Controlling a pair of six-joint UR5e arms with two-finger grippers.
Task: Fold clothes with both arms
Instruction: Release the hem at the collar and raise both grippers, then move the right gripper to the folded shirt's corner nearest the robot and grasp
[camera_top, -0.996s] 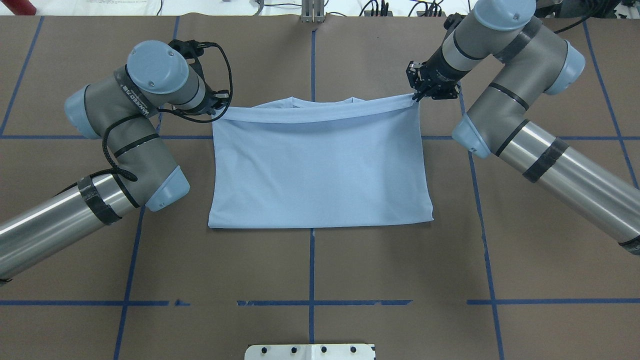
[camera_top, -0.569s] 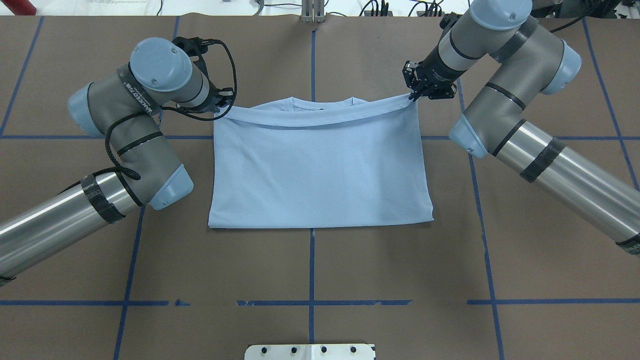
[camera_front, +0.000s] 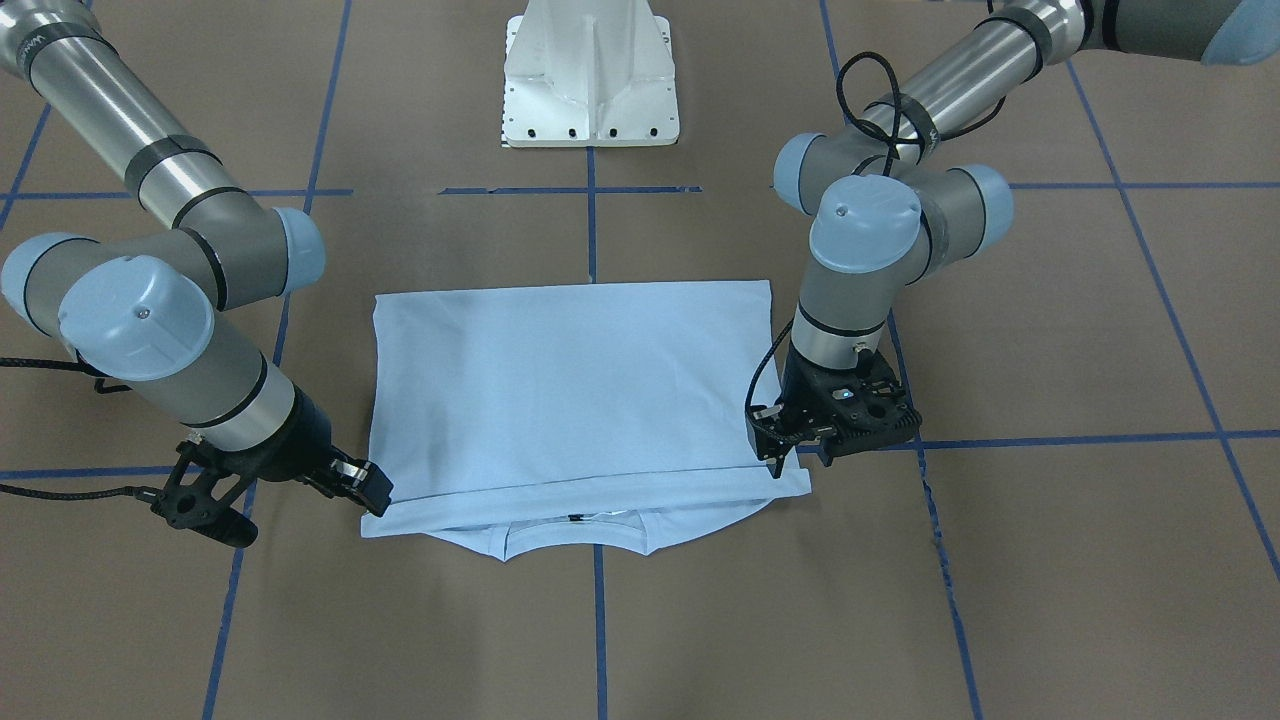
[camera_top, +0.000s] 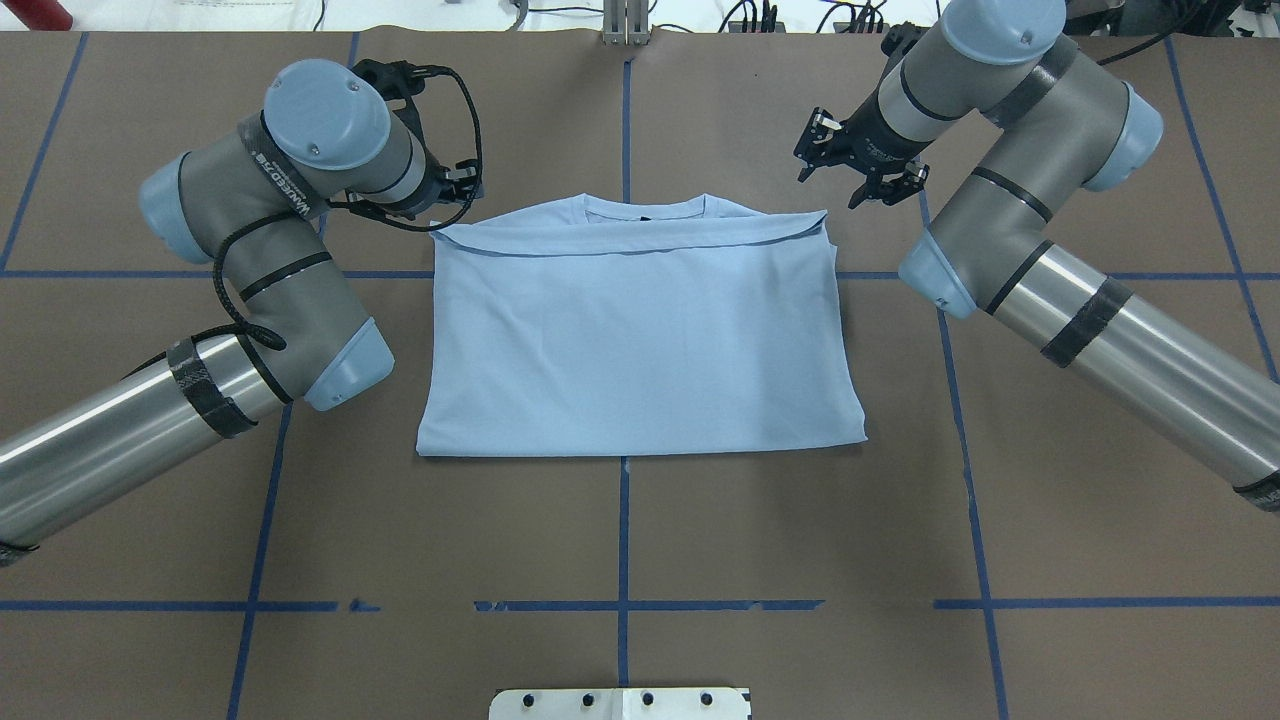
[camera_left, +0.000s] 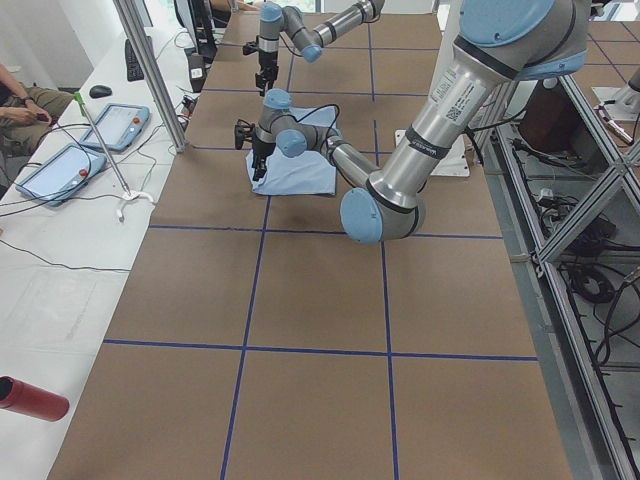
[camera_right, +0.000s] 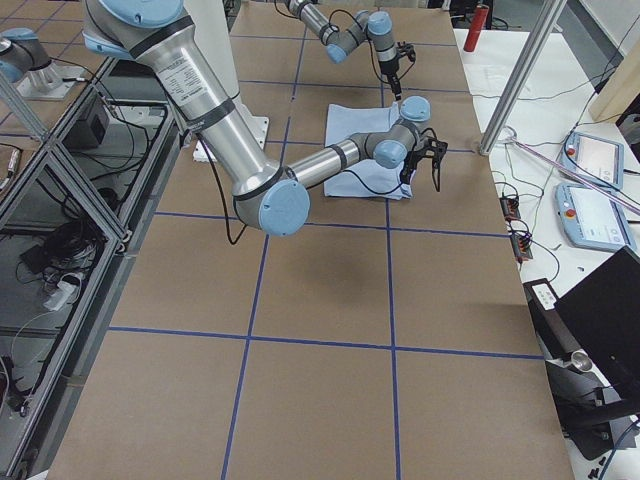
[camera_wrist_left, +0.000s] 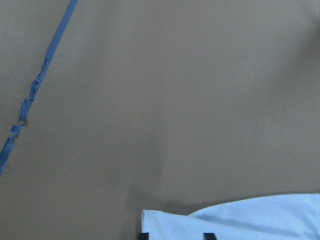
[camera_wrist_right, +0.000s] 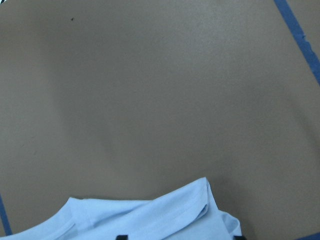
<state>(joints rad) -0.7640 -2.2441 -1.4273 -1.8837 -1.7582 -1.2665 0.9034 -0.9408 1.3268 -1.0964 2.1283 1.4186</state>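
The light blue T-shirt (camera_top: 640, 340) lies flat on the brown table, folded in half. Its folded-over hem lies just short of the round collar (camera_top: 645, 208), which peeks out at the far edge. My right gripper (camera_top: 830, 190) is open, just beyond the shirt's far right corner and apart from it. In the right wrist view the corner (camera_wrist_right: 200, 200) lies between the spread fingertips (camera_wrist_right: 121, 237). My left gripper (camera_top: 452, 195) stands at the far left corner. In the left wrist view its fingertips (camera_wrist_left: 144, 236) are apart with the corner (camera_wrist_left: 165, 220) between them. The chest print is hidden.
The white pedestal base (camera_front: 590, 80) stands at the robot's side of the table. Blue tape lines (camera_top: 622, 520) cross the brown surface. A white side table with tablets (camera_left: 60, 170) and a metal post (camera_left: 150, 70) lies beyond the far edge.
My right gripper has opened and lifted off the shirt's far right corner. The held hem has dropped flat onto the shirt. My left gripper has shifted slightly and its fingers have parted.
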